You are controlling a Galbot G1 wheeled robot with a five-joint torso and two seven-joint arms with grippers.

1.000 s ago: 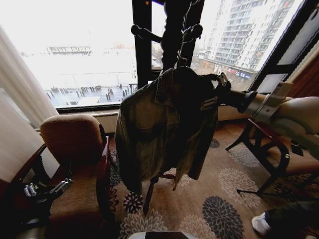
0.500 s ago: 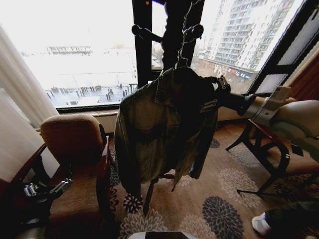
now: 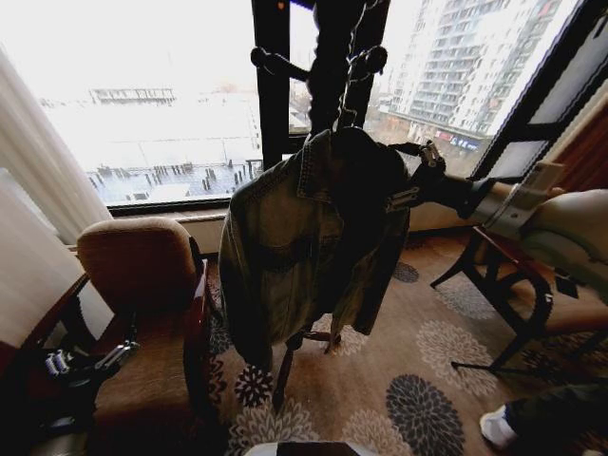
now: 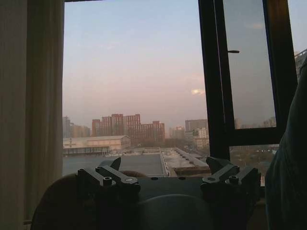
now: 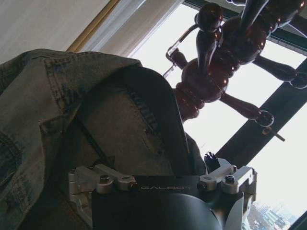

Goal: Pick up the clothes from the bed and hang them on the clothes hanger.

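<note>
One denim jacket [image 3: 304, 256] hangs beside right gripper [image 3: 418, 176]

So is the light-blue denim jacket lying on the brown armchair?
No, the light-blue denim jacket hangs from the dark wooden coat stand, beside the brown armchair.

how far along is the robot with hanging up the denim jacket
Mostly done: the denim jacket is off the bed and hangs from the wooden coat stand by the window. In hand: the right gripper sits at the jacket's shoulder. Left: backing away. The left gripper idles by the armchair.
</note>
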